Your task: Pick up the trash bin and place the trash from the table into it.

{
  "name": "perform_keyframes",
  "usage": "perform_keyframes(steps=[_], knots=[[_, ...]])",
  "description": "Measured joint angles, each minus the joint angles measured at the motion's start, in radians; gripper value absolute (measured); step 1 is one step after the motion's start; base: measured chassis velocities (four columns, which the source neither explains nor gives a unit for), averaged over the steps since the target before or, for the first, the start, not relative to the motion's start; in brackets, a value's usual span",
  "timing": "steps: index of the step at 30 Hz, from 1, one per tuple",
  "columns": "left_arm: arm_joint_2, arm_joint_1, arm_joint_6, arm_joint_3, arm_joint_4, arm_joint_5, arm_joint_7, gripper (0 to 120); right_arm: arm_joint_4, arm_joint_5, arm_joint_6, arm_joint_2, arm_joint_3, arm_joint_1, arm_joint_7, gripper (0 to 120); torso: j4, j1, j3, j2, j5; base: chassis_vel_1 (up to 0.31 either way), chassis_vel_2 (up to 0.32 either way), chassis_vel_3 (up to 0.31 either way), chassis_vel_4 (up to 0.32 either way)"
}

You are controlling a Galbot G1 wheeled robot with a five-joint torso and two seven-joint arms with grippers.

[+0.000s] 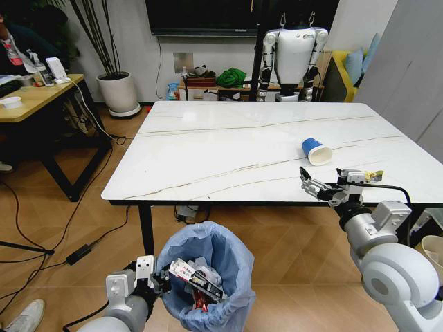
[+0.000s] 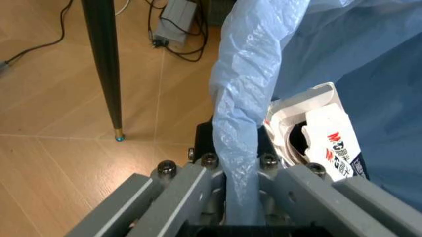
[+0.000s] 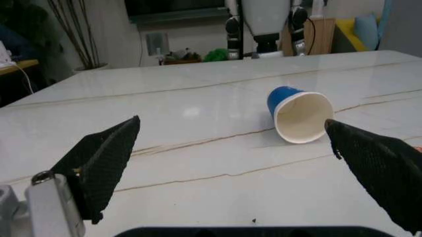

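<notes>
The trash bin [image 1: 208,277], lined with a crinkled light-blue bag, hangs in front of the table's near edge. My left gripper [image 1: 163,280] is shut on its bag-covered rim [image 2: 240,148]. Inside lie a black-white-red box [image 1: 197,277], a red wrapper and white paper. A blue paper cup [image 1: 316,151] lies on its side on the white marble table [image 1: 221,145], mouth toward me. My right gripper [image 1: 322,181] hovers open over the table's near right edge, short of the cup [image 3: 300,113], fingers [image 3: 99,163] spread wide. A yellow wrapper scrap [image 1: 374,176] shows just right of that gripper.
A black table leg [image 2: 105,64] stands close to the bin. Behind the table are another white robot [image 1: 294,55] and a shelf. A yellow wooden desk [image 1: 34,97] and a potted plant [image 1: 118,90] are at the left. Cables cross the floor. A cream bin [image 1: 432,252] sits at the right.
</notes>
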Motion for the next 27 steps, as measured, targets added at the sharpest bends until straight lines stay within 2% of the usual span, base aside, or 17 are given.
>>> perform_keyframes(steps=[7,27], knots=[[0.002,0.004,0.0,-0.005,-0.009,0.007,0.009,0,0.007,-0.002,0.003,0.007,0.008,-0.016,-0.008,100,0.0,0.0,0.0,0.0,-0.0001,-0.028,-0.036,0.035,0.027],[0.011,0.004,0.0,-0.008,-0.014,0.017,0.027,0,-0.002,0.002,0.008,0.012,0.011,-0.018,-0.009,100,0.0001,0.0,0.0,0.0,0.0005,-0.112,-0.115,0.115,0.122]])
